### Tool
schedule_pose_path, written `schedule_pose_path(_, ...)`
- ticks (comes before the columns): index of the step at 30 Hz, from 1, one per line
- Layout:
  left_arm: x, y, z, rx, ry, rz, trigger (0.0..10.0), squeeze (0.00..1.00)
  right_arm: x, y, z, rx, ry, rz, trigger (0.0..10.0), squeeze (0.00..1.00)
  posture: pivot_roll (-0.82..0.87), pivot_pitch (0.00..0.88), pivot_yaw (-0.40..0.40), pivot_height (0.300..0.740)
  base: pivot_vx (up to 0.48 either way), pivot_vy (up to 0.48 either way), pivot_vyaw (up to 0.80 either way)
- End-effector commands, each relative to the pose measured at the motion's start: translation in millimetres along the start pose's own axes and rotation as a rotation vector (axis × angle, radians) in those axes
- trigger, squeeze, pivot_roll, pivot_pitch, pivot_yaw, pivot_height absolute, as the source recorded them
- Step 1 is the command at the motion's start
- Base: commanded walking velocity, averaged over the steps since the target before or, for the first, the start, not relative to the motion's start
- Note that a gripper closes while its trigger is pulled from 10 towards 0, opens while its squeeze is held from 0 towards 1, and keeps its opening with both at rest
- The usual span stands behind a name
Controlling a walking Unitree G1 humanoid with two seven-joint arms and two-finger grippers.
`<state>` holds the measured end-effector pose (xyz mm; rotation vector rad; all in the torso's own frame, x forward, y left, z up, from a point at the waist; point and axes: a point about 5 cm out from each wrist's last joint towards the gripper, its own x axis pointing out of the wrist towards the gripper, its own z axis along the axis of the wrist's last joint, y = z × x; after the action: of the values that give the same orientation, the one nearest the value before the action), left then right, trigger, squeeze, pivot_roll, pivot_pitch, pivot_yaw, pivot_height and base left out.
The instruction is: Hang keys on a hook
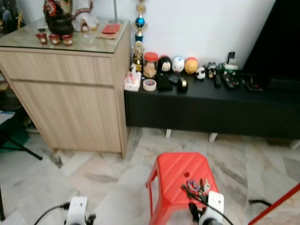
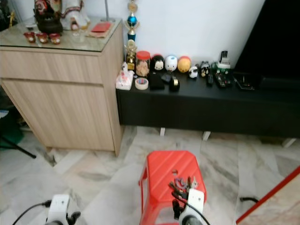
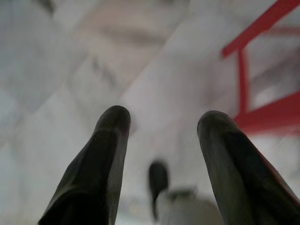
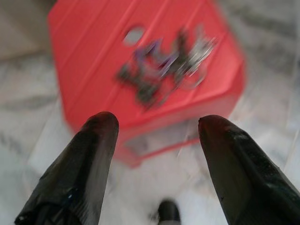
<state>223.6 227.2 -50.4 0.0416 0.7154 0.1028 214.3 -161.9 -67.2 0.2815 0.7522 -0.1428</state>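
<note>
Nearest the camera, at the bottom edge of the head views, the two wrists of the robot are seen held low over a pale marble floor (image 1: pixel 103 187). The right gripper (image 4: pixel 157 124) is spread wide with nothing between its two black fingers, and it is aimed down at a red plastic stool (image 1: pixel 176 173). The left gripper (image 3: pixel 161 119) is likewise parted wide and empty, pointed at bare floor beside the stool's red legs. On the near part of the stool's seat, just beyond the right wrist, a bunch of keys (image 1: pixel 196 186) is lying loose with dark cords and purple tags; it is blurred in the right wrist view. The keys are judged not yet grasped, so the task appears to be at its very start: the pickup, the carrying and the hanging are all left to do. Farther off, a light wooden cabinet (image 1: pixel 70 93) with a glass top stands to the left against a white wall, and a low black console (image 1: pixel 211 108) to its right carries round toy figures, a jar, a tape roll and remote controls. No hook can be made out.
</note>
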Motion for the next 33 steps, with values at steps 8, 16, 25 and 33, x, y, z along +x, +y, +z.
schedule_pose_path(8,5.6,-1.8,76,-0.057,-0.368,-0.030,10.0,0.00,7.8,22.9,78,-0.005,-0.344,0.066,10.0,0.00,0.04,0.000,-0.068,0.740,0.000,0.000,0.00)
schedule_pose_path(16,-11.1,-2.4,96,-0.062,-0.618,-0.062,10.0,0.00,-6.1,26.1,95,-0.045,-0.581,0.072,10.0,0.00,0.05,0.000,-0.065,0.740,0.000,0.000,0.00)
schedule_pose_path(25,-19.7,-18.0,117,-0.036,-0.726,-0.138,10.0,0.00,-13.5,44.8,86,-0.081,-0.625,0.105,10.0,0.00,0.07,0.000,-0.062,0.740,0.000,0.000,0.00)
schedule_pose_path(33,-20.0,-30.9,118,-0.029,-0.714,-0.186,10.0,0.00,-10.3,49.5,95,-0.131,-0.609,0.105,10.0,0.00,0.06,0.000,-0.043,0.726,0.000,0.000,0.00)
